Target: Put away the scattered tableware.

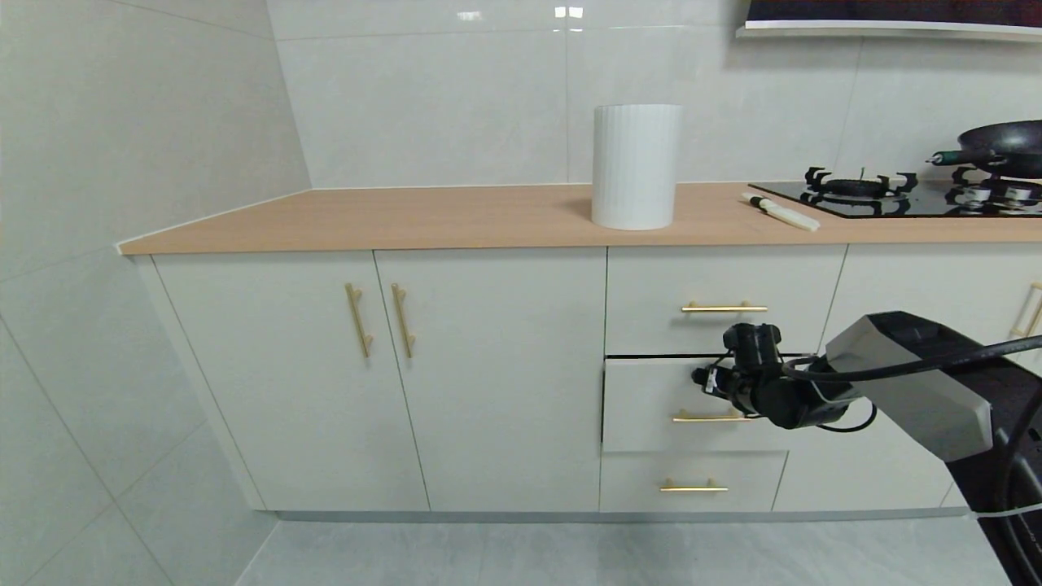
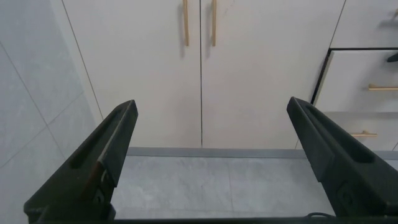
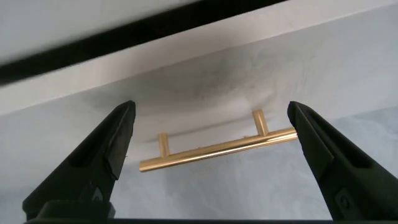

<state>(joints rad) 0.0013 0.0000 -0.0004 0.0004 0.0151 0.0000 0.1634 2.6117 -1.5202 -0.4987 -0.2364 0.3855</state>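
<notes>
On the light wooden worktop [image 1: 456,218] a slim cream-coloured utensil with a dark end [image 1: 780,212] lies flat at 3 o'clock from a tall white ribbed cylindrical container [image 1: 636,167], just off the near left corner of a black glass gas hob [image 1: 895,198]. A black pan [image 1: 1005,146] sits on the hob's far burner. At 6 o'clock from the container is a stack of three pale drawers. The middle drawer [image 1: 651,403] shows a dark gap along its top and left edge, so it stands slightly pulled out. Our right hand [image 1: 704,380] is in front of that drawer, just above its thin brass bar handle [image 1: 708,417]. In the right wrist view the right hand [image 3: 210,109] is spread wide, with the bar [image 3: 217,149] lying between the two dark fingers [image 3: 112,149]. We cannot tell whether they touch it. Our left hand [image 2: 211,102] is also spread wide and holds nothing. It faces the pale double cupboard doors [image 2: 143,74] with their two upright brass handles [image 2: 185,22] and the grey tiled floor [image 2: 205,183].
</notes>
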